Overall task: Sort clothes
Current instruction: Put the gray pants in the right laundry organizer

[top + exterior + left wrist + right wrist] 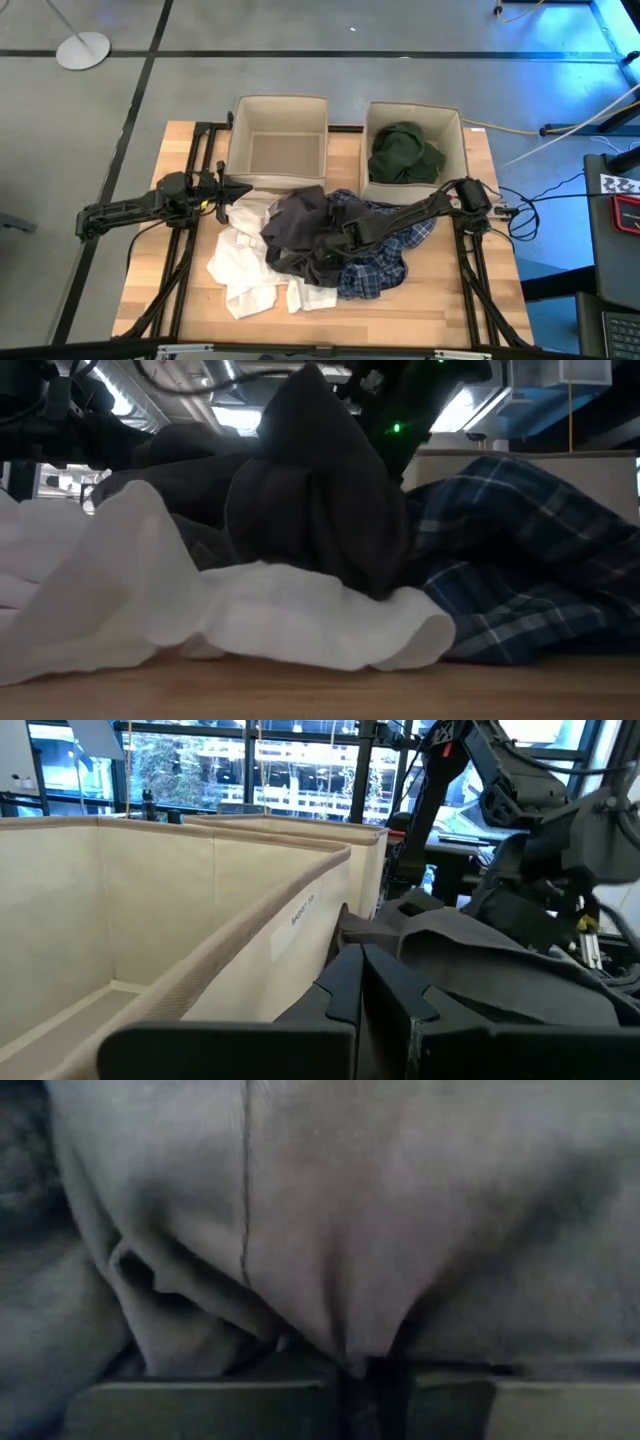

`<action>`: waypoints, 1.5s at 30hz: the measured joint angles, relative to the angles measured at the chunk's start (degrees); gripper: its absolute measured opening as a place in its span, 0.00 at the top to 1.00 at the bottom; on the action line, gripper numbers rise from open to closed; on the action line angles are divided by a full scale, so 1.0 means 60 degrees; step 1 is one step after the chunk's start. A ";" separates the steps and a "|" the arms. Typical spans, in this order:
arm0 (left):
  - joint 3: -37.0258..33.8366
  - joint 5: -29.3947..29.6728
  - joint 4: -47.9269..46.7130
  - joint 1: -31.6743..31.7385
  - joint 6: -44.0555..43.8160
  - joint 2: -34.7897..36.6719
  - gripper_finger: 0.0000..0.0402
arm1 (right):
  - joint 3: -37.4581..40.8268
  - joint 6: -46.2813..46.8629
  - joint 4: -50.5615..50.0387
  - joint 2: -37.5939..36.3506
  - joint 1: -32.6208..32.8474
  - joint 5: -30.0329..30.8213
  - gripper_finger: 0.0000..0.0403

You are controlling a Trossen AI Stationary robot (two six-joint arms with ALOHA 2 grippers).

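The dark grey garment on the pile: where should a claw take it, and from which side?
Probably at its raised peak, coming from above. The dark grey garment lies bunched on top of the white shirts and plaid shirt, so a top pinch should lift it alone. The right claw is there.

Overhead and table-level views share, seemingly, the grey garment (300, 228).
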State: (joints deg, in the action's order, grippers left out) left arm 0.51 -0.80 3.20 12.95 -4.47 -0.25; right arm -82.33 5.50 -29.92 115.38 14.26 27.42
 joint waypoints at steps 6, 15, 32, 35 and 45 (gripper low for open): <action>0.0000 0.0000 0.0000 0.0000 0.0000 0.0000 0.99 | 0.0004 -0.0441 0.0006 -0.1038 0.0106 0.0136 0.98; 0.0001 0.0000 -0.0001 0.0000 0.0065 0.0000 0.99 | 0.0004 -0.0758 0.0262 -0.2631 0.0113 0.0536 0.98; 0.0000 0.0000 0.0000 0.0000 0.0071 0.0000 0.99 | -0.0007 -0.2768 0.1855 -0.5329 0.0113 0.2293 0.97; 0.0000 0.0000 0.0000 0.0000 0.0071 0.0000 0.99 | -0.0007 -0.3281 0.2179 -0.5743 0.0113 0.2596 0.98; 0.0000 0.0000 0.0000 0.0000 0.0073 0.0000 0.99 | -0.0010 -0.5293 0.3882 -0.6964 0.0113 0.3361 0.97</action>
State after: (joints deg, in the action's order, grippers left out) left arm 0.51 -0.80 3.20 12.95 -4.03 -0.25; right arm -82.39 -26.26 -6.63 73.59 14.94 47.59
